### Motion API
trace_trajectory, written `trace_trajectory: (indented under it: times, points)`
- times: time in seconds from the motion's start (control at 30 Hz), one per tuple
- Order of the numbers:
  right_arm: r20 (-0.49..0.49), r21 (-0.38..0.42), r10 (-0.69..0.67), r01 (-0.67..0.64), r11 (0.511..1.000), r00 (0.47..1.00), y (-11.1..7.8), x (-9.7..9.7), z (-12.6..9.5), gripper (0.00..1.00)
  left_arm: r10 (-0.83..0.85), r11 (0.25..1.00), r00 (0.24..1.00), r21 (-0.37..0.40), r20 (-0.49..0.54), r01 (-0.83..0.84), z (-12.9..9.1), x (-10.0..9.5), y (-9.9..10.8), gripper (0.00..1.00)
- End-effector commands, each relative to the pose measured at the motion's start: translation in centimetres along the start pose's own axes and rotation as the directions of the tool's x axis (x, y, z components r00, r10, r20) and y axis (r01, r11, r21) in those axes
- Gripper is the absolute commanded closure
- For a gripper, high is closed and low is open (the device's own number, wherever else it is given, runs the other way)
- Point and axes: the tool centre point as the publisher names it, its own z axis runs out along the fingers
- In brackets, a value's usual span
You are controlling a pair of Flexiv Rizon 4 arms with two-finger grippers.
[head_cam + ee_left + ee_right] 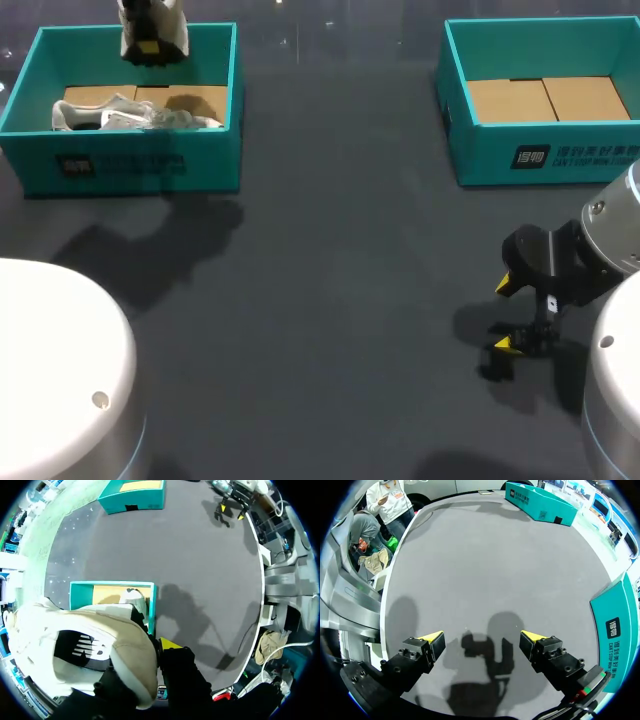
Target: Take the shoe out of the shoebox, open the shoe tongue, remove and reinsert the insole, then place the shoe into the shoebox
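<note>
**Colour and Pattern Findings**

Surface (330, 300): uniform dark grey, no pattern.
Left box (120, 165): teal walls, dark print on the front, tan cardboard floor.
Right box (540, 150): the same teal and tan. The front carries a black patch and dark print.
Shoe (85, 645): cream and beige upper, with a black side patch marked by white striping.
Second shoe (130, 115), in the left box: white with pale grey.
Right fingers (432, 640): black with bright yellow tips.
Left fingers (170, 644): black, one yellow tip visible.
Arm shells (60, 360): white above, silver-grey below.
</note>
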Motion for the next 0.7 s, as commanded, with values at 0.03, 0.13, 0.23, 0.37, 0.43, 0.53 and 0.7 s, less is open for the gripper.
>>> trace_trajectory:
  times: [0.03, 0.13, 0.23, 0.37, 0.43, 0.53, 0.7]
  points:
    - [0.003, 0.001, 0.000, 0.000, 1.000, 1.000, -0.1, 0.2, -0.1, 0.00, -0.001, 1.000, 0.999, 0.001, -0.034, 0.001, -0.8, -1.5, 0.3, 1.00]
    - [0.003, 0.001, 0.000, 0.000, 1.000, 1.000, -0.1, 0.2, -0.1, 0.00, -0.001, 1.000, 0.999, 0.001, -0.034, 0.001, -0.8, -1.5, 0.3, 1.00]
    - [0.003, 0.001, 0.000, 0.000, 1.000, 1.000, -0.1, 0.2, -0.1, 0.00, -0.001, 1.000, 0.999, 0.001, -0.034, 0.001, -0.8, -1.5, 0.3, 1.00]
    - [0.003, 0.001, 0.000, 0.000, 1.000, 1.000, -0.1, 0.2, -0.1, 0.00, -0.001, 1.000, 0.999, 0.001, -0.034, 0.001, -0.8, -1.5, 0.3, 1.00]
    - [0.003, 0.001, 0.000, 0.000, 1.000, 1.000, -0.1, 0.2, -0.1, 0.00, -0.018, 1.000, 0.999, 0.005, -0.030, 0.018, -0.9, -2.8, 1.1, 1.00]
    - [0.003, 0.001, 0.000, 0.000, 1.000, 1.000, -0.1, 0.2, -0.1, 0.00, -0.025, 1.000, 0.999, 0.013, -0.029, 0.026, -1.1, -5.2, 3.2, 1.00]
    - [0.003, 0.001, 0.000, 0.000, 1.000, 1.000, -0.1, 0.2, -0.1, 0.00, -0.022, 0.999, 0.999, 0.023, -0.033, 0.022, -0.8, -10.1, 7.3, 1.00]
